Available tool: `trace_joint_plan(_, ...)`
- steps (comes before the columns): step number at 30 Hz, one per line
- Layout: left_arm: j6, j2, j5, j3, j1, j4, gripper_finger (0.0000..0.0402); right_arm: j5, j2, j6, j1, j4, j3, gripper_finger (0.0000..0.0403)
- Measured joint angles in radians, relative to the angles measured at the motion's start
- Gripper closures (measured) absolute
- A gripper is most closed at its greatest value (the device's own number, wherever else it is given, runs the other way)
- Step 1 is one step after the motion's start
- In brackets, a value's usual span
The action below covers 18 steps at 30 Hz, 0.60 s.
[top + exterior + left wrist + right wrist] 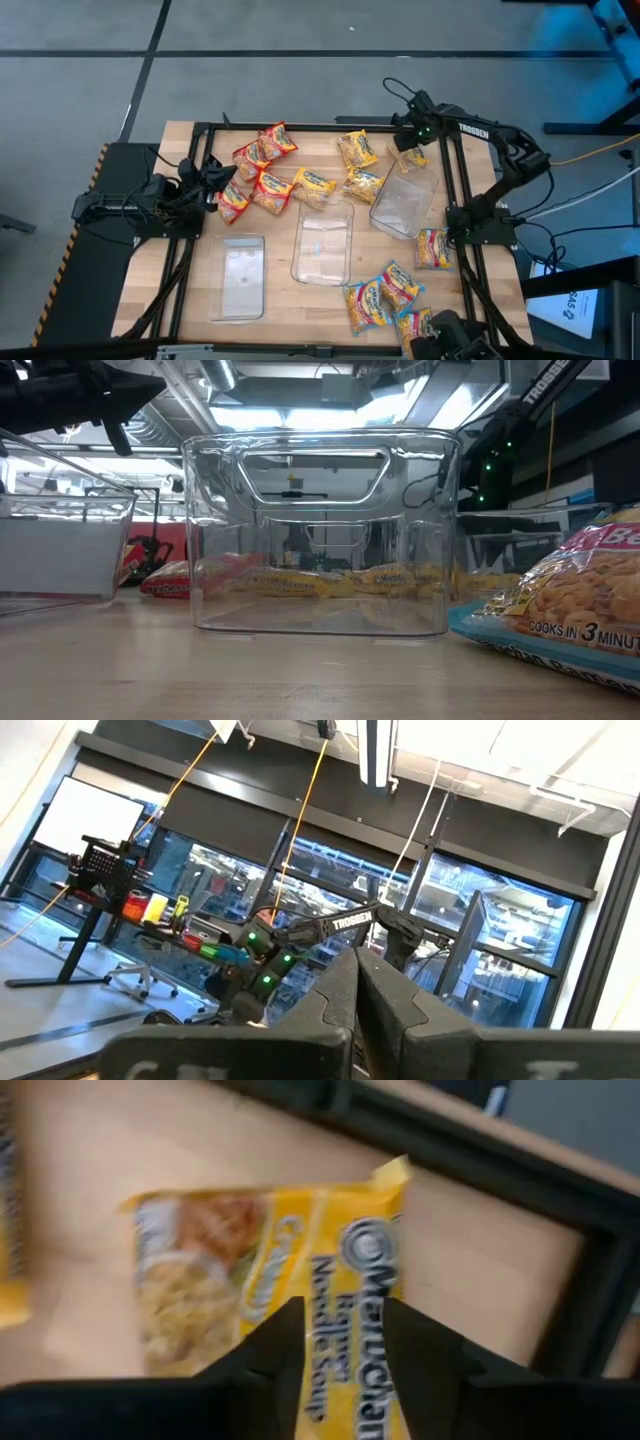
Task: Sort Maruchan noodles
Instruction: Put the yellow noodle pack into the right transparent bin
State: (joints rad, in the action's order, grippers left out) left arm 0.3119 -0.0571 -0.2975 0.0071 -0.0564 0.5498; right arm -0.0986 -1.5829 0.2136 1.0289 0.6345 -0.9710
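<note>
right gripper (412,146) at about one o'clock on the table, above a yellow maruchan packet (270,1290) by the far end of the right-hand clear tray (403,205). fingers (275,1342) parted, with the packet visible in the gap; cannot tell whether still touching it. left gripper (213,178) parked at nine o'clock, fingers (345,1005) pressed together, nothing held. red packets (258,172) clustered at ten to eleven o'clock, more yellow packets (350,170) at twelve, blue-edged packets (388,298) at five, one packet (433,247) at four outside the trays. middle tray (323,242) and left tray (240,276) look bare. likely trouble: crinkly film sliding off the fingertips, or a release beside the tray wall instead of inside it. also possible: nudging the light tray askew, since nothing seems to anchor it. overlapping packets in the clusters could come up two at once.
</note>
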Motion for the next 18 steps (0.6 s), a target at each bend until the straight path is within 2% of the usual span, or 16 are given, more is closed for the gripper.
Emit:
trace_joint_plan(2, 0.0, 0.0, 0.004, 0.0, 0.0, 0.0, 0.0401, -0.027, 0.0, 0.045, 0.005, 0.002, 0.0, 0.0243)
trace_joint_plan(8, 0.001, 0.0, 0.034, 0.0, 0.0, -0.004, 0.0401, 0.06, -0.024, 0.116, 0.056, 0.014, 0.0, 0.0216)
trace_joint_plan(13, 0.001, 0.0, 0.034, 0.0, 0.0, -0.004, 0.0401, 0.081, -0.038, 0.148, 0.059, -0.005, 0.0, 0.0219)
trace_joint_plan(18, 0.002, 0.0, 0.036, 0.0, 0.0, -0.004, 0.0401, 0.04, -0.039, 0.195, 0.058, 0.009, 0.0, 0.0235)
